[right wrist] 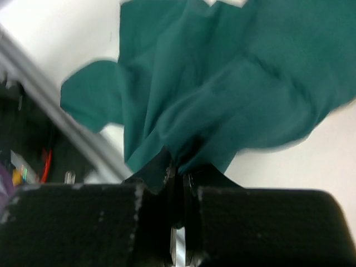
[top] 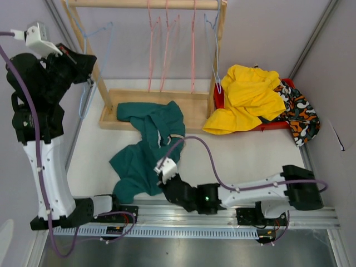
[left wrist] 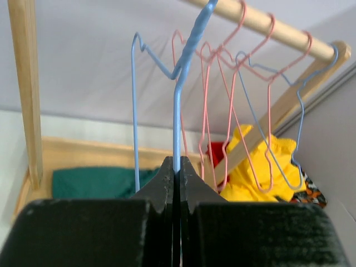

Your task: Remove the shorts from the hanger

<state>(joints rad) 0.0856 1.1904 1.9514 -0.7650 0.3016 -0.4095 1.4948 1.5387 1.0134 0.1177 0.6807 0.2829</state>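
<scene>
Dark green shorts (top: 146, 146) lie crumpled on the table, their far end draped over the wooden rack base (top: 196, 107). My right gripper (top: 167, 179) is shut on their near edge; in the right wrist view the fabric (right wrist: 222, 83) bunches between the closed jaws of that gripper (right wrist: 177, 168). My left gripper (top: 89, 73) is raised at the rack's left post, shut on a bare blue wire hanger (left wrist: 177, 111); this gripper (left wrist: 177, 164) pinches the wire. Yellow shorts (top: 245, 97) and a patterned pair (top: 301, 115) are piled at the right.
Several pink hangers (top: 167, 50) and another blue hanger (top: 214, 50) hang bare from the wooden rod (top: 144, 3). A red bin (top: 272, 125) holds the yellow pile. A metal rail (top: 222, 214) runs along the near edge. Grey walls close in both sides.
</scene>
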